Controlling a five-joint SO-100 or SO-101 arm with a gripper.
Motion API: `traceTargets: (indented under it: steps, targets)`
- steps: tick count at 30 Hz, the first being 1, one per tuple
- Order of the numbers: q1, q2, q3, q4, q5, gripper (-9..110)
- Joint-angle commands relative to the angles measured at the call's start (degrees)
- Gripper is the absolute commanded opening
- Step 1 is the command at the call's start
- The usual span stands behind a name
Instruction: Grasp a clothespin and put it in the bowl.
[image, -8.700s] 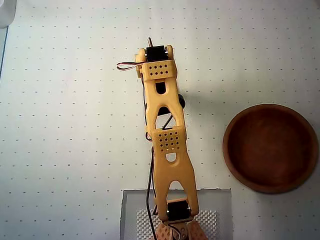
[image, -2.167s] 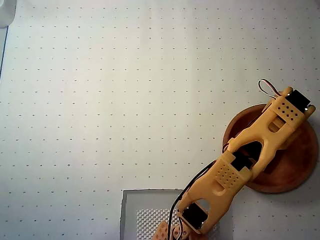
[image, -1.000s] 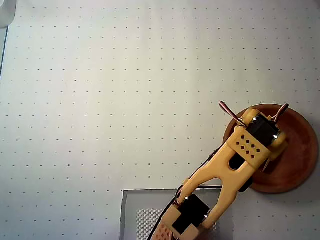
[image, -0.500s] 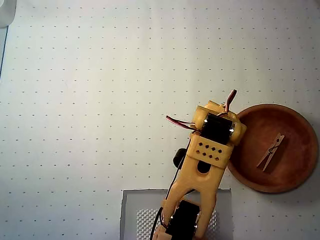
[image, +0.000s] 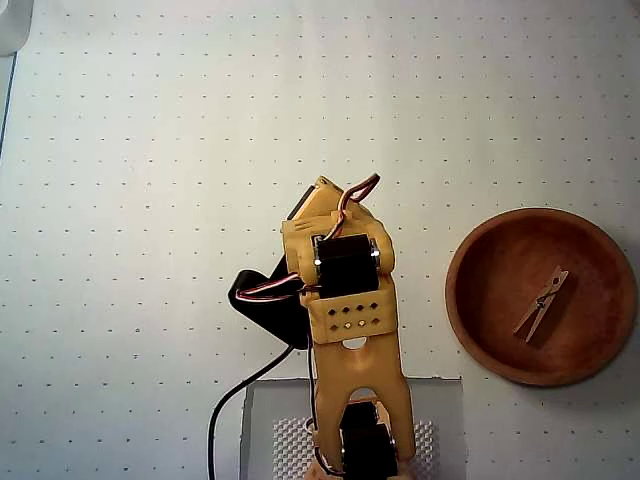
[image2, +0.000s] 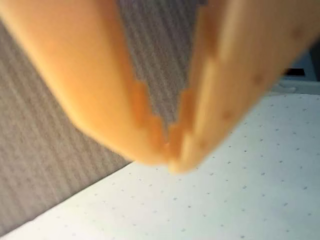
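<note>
The clothespin (image: 541, 303) is seen lying inside the bowl (image: 470, 300), at the overhead view's right; the folded arm (image: 345, 300) is well apart, and the gripper (image2: 170, 160) is shown closed and empty in the wrist view

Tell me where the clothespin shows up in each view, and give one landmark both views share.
Overhead view: the clothespin lies diagonally inside the bowl, at the right side of the picture, right of the arm.
Wrist view: not in it; the blurred orange pincer, tips together and empty, fills most of the frame.
Shared landmark: the white dotted table surface.
</note>
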Motion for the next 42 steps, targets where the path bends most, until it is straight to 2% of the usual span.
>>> traceTargets:
  steps: [1, 14, 23, 31, 42]
  targets:
    - [-1.1, 2.3, -5.1, -3.1, 8.1, -3]
    - [3.1, 2.4, -4.7, -18.7, 27.9, -3]
    - [7.7, 6.9, -2.4, -23.2, 33.3, -3]
    - [8.0, 28.0, 18.5, -30.2, 33.8, -3]
    - [8.0, 42.5, 42.3, -35.8, 33.9, -3]
